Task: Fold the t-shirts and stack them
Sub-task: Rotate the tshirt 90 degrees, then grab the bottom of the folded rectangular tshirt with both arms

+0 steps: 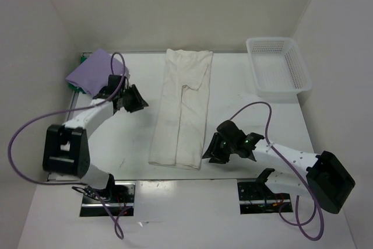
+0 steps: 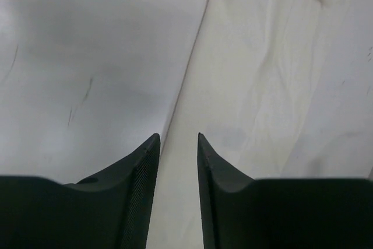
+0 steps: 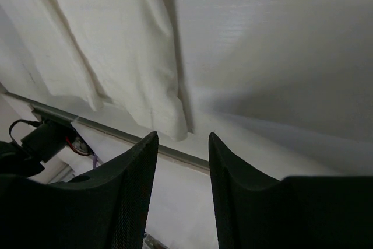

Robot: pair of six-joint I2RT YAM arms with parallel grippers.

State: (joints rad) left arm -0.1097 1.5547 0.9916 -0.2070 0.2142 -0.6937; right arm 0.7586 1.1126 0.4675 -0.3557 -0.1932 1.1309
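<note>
Nearest you, the black ribbed jaws of your right gripper (image 3: 182, 135) stand released and empty, just beside the cream t-shirt's (image 1: 182, 109) near corner. That wrinkled shirt lies folded long across the white worktop (image 1: 250, 121). Only the overhead view shows the white lattice basket (image 1: 303, 83) and the lavender t-shirt (image 1: 93, 71) in the far corners. Your left gripper (image 2: 178, 136), jaws parted on nothing, sits at the cream shirt's left edge.

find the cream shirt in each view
Top: cream shirt mid-table, a long strip running front to back.
Left wrist: shirt fills the right half, edge running down to the left claw.
Right wrist: shirt upper left, corner between the two claw tips.
Shared landmark: bare white table along its long edge.
</note>
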